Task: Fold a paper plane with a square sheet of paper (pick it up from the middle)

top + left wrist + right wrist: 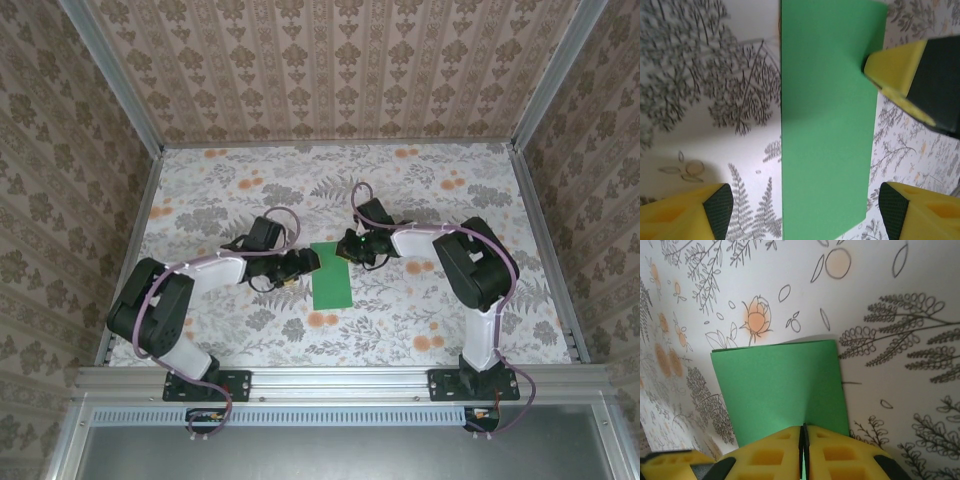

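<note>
Your left claw [306, 262], seen from the top camera, sits at the left long side of the square sheet of paper [331, 275]. The sheet lies folded into a narrow green rectangle near the middle of the counter [200, 190], its long sides running from the far edge toward the near edge. Your right claw [352, 247] is at the sheet's far right corner.

From the left wrist, your left claw [805, 200] stands apart, with one yellow finger on each side of the sheet [827, 120] and nothing gripped. The sheet lies flat on the flowered counter [700, 75]. A yellow tip of your right claw [892, 70] reaches over the sheet's right edge.

From the right wrist, your right claw [803, 432] has its fingers pressed together, down on top of the sheet [775, 385]. A low ridge in the paper runs up to the fingers. Two layers show along the sheet's edge beyond the fingers.
</note>
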Action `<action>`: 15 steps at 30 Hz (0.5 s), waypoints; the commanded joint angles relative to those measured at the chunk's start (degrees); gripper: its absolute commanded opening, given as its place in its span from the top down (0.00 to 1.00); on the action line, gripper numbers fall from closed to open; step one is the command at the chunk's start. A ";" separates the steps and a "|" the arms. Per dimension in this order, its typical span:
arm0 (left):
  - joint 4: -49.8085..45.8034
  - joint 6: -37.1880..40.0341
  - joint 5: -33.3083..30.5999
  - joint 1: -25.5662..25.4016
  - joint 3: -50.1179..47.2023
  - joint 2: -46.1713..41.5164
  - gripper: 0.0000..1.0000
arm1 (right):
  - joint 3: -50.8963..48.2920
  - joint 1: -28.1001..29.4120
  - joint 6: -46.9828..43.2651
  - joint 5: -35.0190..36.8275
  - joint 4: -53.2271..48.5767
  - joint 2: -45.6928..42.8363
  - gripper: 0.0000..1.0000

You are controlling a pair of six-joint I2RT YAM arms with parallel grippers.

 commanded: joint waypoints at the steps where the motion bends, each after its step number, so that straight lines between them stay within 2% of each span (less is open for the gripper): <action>1: 0.81 -5.49 0.62 -1.84 -2.35 -2.11 0.21 | -2.92 -0.50 2.49 2.09 1.85 1.53 0.88; 7: 2.91 -10.37 1.29 -3.78 -5.36 -3.20 0.24 | -6.49 -1.41 5.32 1.90 5.59 2.04 0.88; 15: 0.54 -11.51 1.50 -4.75 -4.35 -2.53 0.27 | -9.30 -3.13 7.96 -0.58 9.30 3.18 0.88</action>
